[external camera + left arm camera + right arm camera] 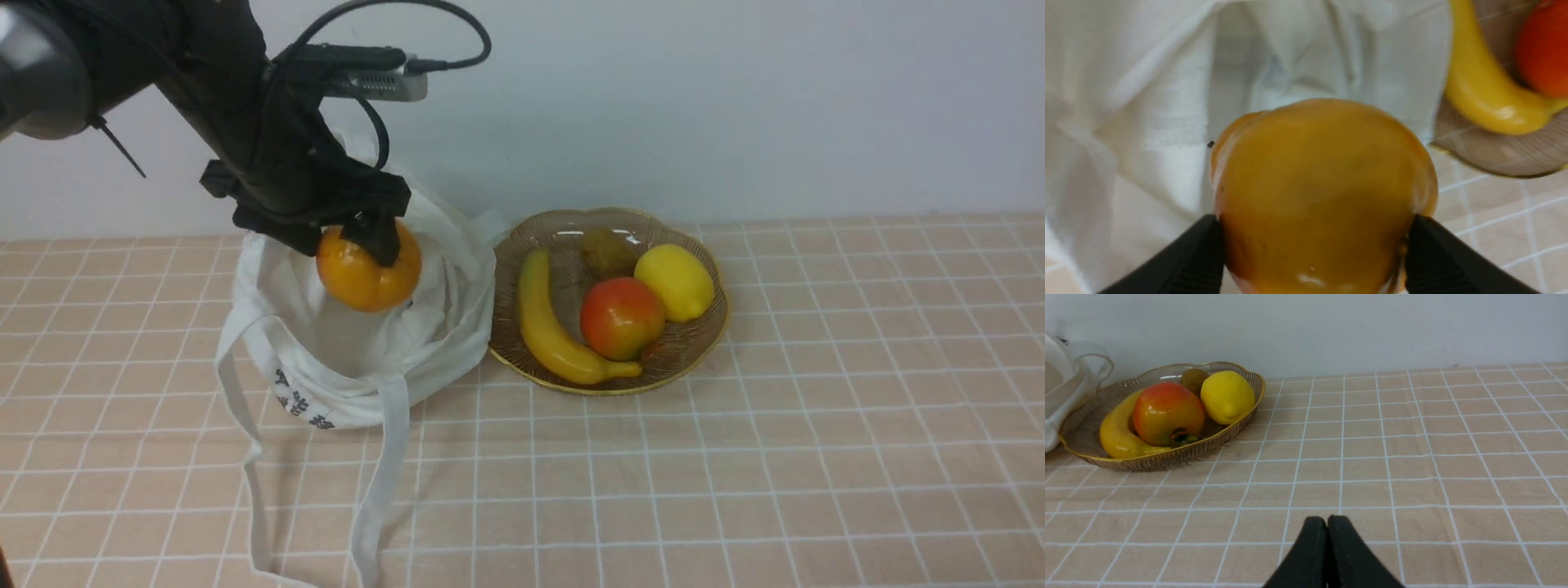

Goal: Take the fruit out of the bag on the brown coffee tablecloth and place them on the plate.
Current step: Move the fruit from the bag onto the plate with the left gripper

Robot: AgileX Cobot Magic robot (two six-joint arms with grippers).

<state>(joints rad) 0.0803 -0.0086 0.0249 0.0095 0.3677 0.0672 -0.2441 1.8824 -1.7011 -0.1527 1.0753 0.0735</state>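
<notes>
**A:** Front view. The left tool (353,243) comes down from above and clamps the orange fruit (369,276), which hangs over the open mouth of the white bag (359,371). It looks lifted free of the cloth.

**B:** And the plate (690,355)?

**A:** To the robot's right of the fruit, just beside the bag on the checked tablecloth (735,457). A banana (547,327) lies lengthwise along the plate's bag-side edge. A red-and-yellow fruit (622,317) and a lemon (674,282) sit beyond it.

**B:** So the carry runs rightward, up and over that banana, I'd say.

**A:** Left wrist view. Two black fingers (1188,261) press the fruit's flanks, jaws spread wide around it. The bag is underneath, with the plate rim off to one side.

**B:** Right wrist view?

**A:** The right tool (1327,521) is pinched together and empty, low over the cloth-covered desk and well apart from the plate. The left arm is nearer, and it carries the load.
</notes>
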